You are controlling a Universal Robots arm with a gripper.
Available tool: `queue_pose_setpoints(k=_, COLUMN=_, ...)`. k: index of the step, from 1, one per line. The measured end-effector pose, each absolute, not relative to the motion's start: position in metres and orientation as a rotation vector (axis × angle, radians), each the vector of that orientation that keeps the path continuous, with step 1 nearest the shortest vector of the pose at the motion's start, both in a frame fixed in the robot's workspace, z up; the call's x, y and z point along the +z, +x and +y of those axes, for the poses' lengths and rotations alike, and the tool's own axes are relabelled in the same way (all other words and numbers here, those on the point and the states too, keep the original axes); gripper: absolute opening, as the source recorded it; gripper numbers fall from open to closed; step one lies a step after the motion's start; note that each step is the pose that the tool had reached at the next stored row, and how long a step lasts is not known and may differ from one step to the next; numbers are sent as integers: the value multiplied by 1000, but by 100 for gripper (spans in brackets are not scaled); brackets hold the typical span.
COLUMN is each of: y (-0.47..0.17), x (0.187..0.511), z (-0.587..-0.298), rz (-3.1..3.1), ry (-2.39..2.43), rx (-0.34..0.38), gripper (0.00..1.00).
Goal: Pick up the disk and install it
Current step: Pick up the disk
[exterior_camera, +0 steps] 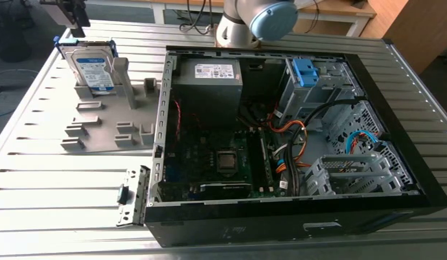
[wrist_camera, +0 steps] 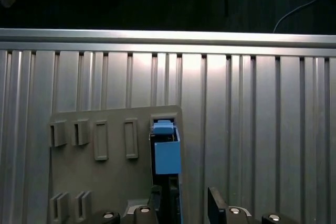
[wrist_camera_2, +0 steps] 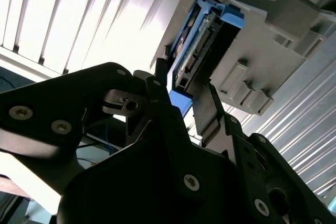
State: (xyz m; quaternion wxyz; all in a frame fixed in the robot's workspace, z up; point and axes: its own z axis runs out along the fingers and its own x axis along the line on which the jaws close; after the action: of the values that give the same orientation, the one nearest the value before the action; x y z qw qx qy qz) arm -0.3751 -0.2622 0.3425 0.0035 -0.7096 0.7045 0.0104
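A slatted metal table [exterior_camera: 50, 179] carries an open black computer case [exterior_camera: 281, 222] and, beside it toward the exterior view's left, a flat grey holder [exterior_camera: 100, 116] with raised slots. The disk [exterior_camera: 92, 67] stands upright on edge in a slot at the holder's far corner, close to the table's far corner on that side. Its white-and-blue label faces the camera, and blue rails run along its edges. The gripper [exterior_camera: 80, 30] hangs directly over the disk's top edge, at the upper left of the exterior view. In the second wrist view the disk appears edge-on, and the blue end of its rail lies between the two black fingers [wrist_camera_2: 210, 103]. In the first wrist view the fingers stand apart. One is close against the disk's side, and the other is clear of it with bare table showing in the gap, so nothing is clamped. The disk rests in its slot and the holder's other slots stand beside it. Inside the case, a grey box [exterior_camera: 209, 92] with a white sticker sits at the far edge. A blue bracket [exterior_camera: 304, 70] is fixed on a metal bay near the case's far corner on the exterior view's right. The arm [exterior_camera: 256, 21] rises from the table's far edge, behind the case.
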Motion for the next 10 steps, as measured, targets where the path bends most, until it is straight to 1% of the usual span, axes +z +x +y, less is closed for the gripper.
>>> queue_pose_setpoints(k=4, y=-380, x=341, z=-256, rz=2208, ry=-2225, rx=33, gripper=47)
queue_pose_setpoints(k=10, y=-384, x=340, z=-260, rz=2198, ry=-2239, rx=29, gripper=47)
